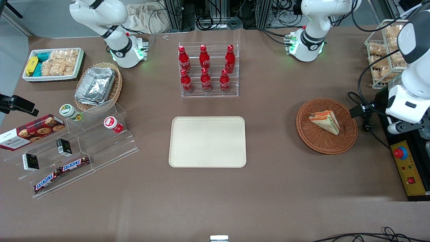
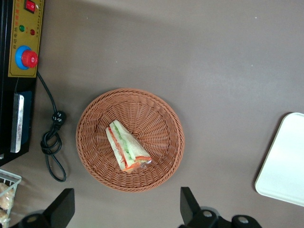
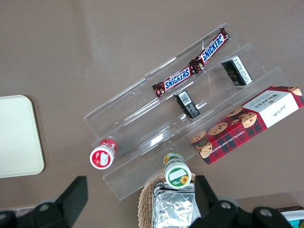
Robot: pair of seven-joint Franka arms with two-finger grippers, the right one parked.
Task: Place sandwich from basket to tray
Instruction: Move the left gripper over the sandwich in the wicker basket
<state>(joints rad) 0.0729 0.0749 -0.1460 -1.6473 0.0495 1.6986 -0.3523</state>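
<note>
The gripper (image 2: 126, 209) hangs above the basket (image 2: 161, 114) with fingers (image 2: 64, 204) spread wide, holding and touching nothing. The wrapped sandwich (image 2: 126, 152) lies in the basket on a brown table (image 1: 275, 188), with the bare tray (image 1: 207, 141) well apart toward the parked arm's end. The front view alone shows a rack of red bottles (image 1: 205, 69), farther from the camera than the tray.

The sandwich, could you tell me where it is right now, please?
The sandwich lies in the basket toward the working arm's end of the table, apart from the tray; the open gripper hovers above it.
</note>
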